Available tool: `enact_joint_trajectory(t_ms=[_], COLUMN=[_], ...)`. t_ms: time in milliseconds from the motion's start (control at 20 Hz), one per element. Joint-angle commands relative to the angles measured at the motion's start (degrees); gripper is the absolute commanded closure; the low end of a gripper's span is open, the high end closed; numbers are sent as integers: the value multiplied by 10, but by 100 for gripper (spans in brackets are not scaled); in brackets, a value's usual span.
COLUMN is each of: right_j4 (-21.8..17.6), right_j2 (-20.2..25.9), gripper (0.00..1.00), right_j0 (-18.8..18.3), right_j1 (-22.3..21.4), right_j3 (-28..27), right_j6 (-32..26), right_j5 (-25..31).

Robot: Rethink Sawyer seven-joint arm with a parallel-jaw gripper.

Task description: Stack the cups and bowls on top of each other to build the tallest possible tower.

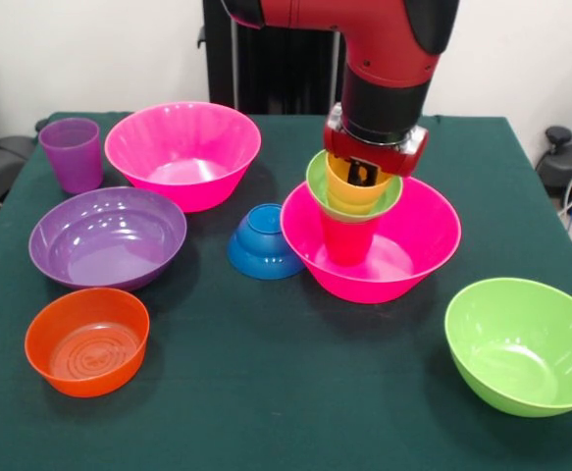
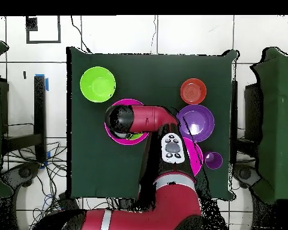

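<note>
Gripper (image 1: 364,173) in glossy yellow-orange cup (image 1: 356,191) (tapered, 1 of 3)

Glossy red arm (image 1: 384,39) with black joint bands; grey oval button panel (image 2: 173,148).

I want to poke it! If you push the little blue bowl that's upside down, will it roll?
The blue bowl probably won't roll, since it sits upside down on its rim. It looks like light, stiff plastic, so it likely slides easily on the green table.
</note>
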Motion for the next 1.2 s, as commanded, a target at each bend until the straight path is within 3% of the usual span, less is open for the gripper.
enact_joint_trajectory(t_ms=[50, 300, 700, 950, 1050, 1100, 1200], right_j4=[-61, -77, -89, -85, -79, -75, -66], right_j2=[37, 43, 50, 57, 59, 64, 67], gripper=[100, 100, 100, 100, 100, 100, 100], right_j0=[-13, -21, -30, -33, -31, -31, -32], right_j1=[-6, -22, -21, -25, -25, -23, -25], right_j3=[84, 120, 133, 118, 107, 87, 72], right_j6=[-22, -20, -16, -41, -59, -87, -83], right_j5=[-100, -149, -186, -127, -68, 6, 24])
